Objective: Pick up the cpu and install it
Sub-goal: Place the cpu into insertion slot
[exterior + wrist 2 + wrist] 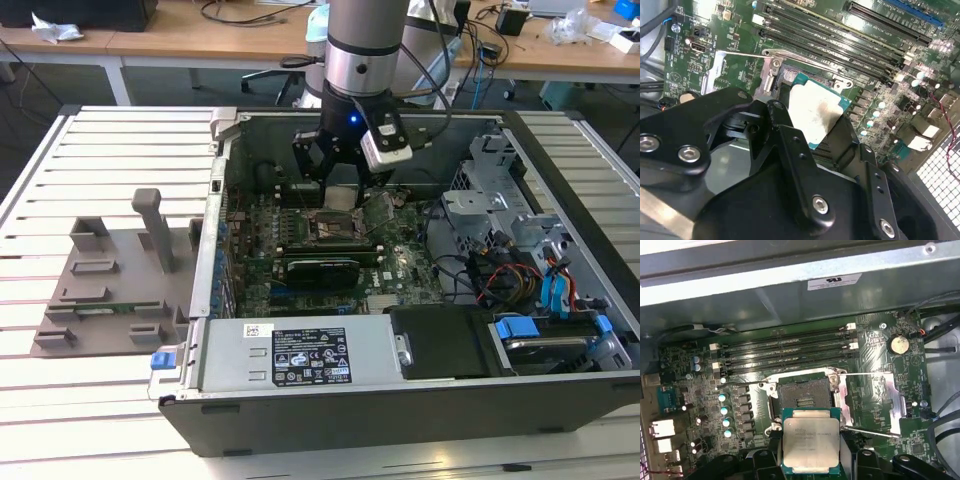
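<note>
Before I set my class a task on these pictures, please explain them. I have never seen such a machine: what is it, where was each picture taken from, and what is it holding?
The machine is a robot arm ending in a black pincer. The exterior view is taken from a camera off the arm. It shows an open computer case lying on a slatted table, with a grey plate beside it. Both wrist views come from cameras riding on the arm, looking down at the green board inside the case. The pincer is shut on the cpu, a silvery square chip. It holds the chip close to the open socket, not yet in it.
</note>
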`<state>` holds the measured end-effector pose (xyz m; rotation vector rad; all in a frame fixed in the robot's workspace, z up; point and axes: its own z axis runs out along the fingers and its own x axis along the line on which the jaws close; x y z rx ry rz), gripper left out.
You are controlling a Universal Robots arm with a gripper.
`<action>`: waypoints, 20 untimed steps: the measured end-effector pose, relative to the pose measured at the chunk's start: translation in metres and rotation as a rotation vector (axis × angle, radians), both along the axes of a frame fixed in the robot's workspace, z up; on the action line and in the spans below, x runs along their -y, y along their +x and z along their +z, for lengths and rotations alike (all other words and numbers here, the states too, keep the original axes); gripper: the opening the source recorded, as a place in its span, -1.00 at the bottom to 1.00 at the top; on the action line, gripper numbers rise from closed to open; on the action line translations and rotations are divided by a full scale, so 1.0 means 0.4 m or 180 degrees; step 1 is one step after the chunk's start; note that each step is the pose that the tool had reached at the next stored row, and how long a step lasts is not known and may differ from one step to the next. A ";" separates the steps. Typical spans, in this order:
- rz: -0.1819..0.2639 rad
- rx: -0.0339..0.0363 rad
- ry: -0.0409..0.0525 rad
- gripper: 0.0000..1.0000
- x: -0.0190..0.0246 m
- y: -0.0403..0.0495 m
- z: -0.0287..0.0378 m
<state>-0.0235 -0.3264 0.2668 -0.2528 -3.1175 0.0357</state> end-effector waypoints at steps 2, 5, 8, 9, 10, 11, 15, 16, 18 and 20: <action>-0.0040 0.0000 -0.0001 0.09 0.000 0.000 0.000; -0.0128 0.0000 -0.0003 0.09 0.000 0.000 0.000; -0.0210 0.0000 -0.0007 0.09 0.000 0.000 -0.001; -0.0220 0.0000 -0.0008 0.09 0.000 0.000 -0.001; -0.0241 0.0000 -0.0009 0.09 0.000 0.000 -0.001; -0.0254 0.0000 -0.0009 0.09 0.000 0.000 -0.001; -0.0343 0.0000 -0.0009 0.09 0.000 0.000 -0.001; -0.0369 0.0000 -0.0010 0.09 0.000 0.000 -0.001; -0.0402 0.0000 -0.0010 0.09 0.000 0.000 -0.001; -0.0444 0.0000 -0.0010 0.09 0.000 0.000 -0.002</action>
